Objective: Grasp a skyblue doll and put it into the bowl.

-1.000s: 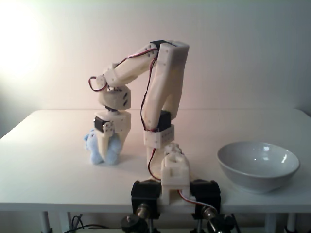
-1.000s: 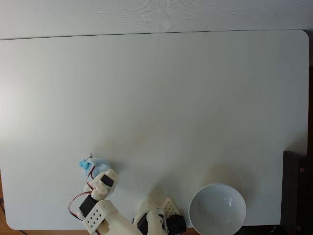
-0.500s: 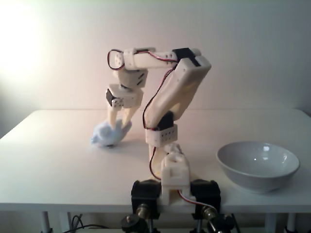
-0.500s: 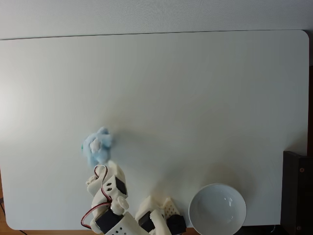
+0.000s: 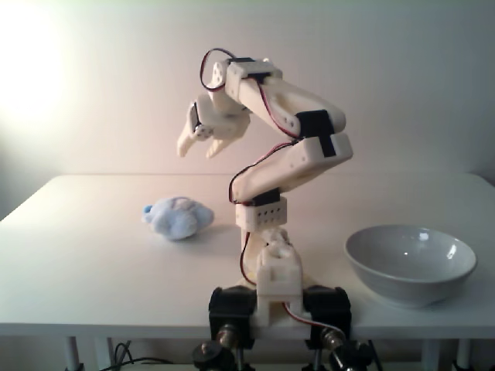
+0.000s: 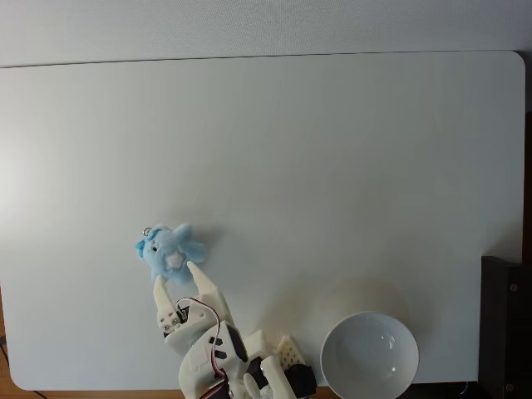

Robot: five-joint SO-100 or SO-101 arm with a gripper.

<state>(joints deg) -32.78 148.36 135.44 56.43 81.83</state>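
Jaws of the gripper are parted and grip nothing, raised above the surface. Just beneath and beyond them the skyblue doll lies loose, well apart from the bowl, which sits on the arm base's other side.

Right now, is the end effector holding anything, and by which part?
Nothing is held. The end effector is raised and open, and the doll lies on the table below it, apart from its fingers.
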